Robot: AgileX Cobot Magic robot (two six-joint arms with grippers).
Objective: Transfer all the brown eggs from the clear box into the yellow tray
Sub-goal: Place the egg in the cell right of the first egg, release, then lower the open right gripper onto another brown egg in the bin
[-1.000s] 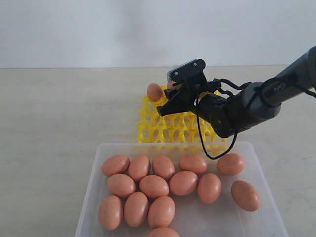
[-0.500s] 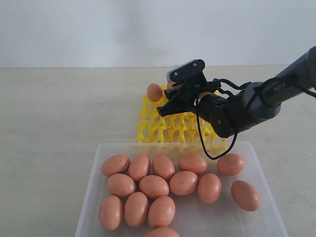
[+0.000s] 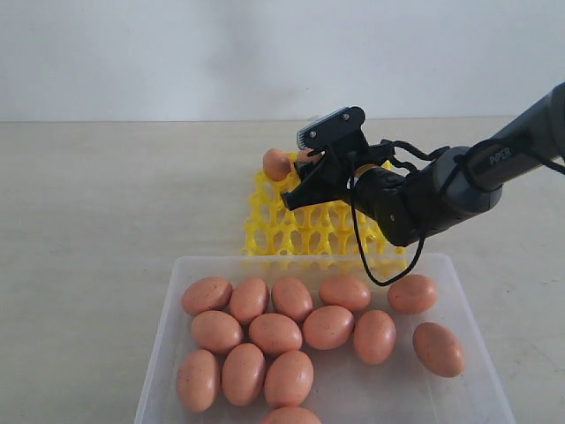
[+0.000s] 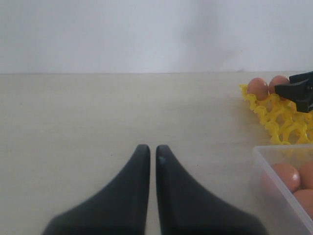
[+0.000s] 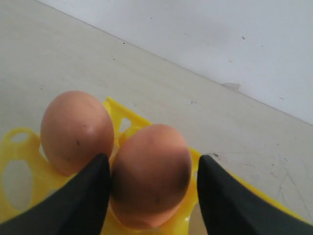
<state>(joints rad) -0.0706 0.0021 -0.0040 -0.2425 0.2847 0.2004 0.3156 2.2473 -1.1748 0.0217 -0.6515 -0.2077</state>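
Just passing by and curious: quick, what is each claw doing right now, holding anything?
Left gripper: closed, empty.
Right gripper: open around an egg sitting in the yellow tray.

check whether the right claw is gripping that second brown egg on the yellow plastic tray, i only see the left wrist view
observer: in the right wrist view the right claw straddles the speckled brown oval egg, which sits in a cup of the yellow plastic lattice tray; a gap shows beside one finger
operator: how many are left in the box
observer: the exterior view shows fourteen brown eggs lying in the frosted clear plastic box
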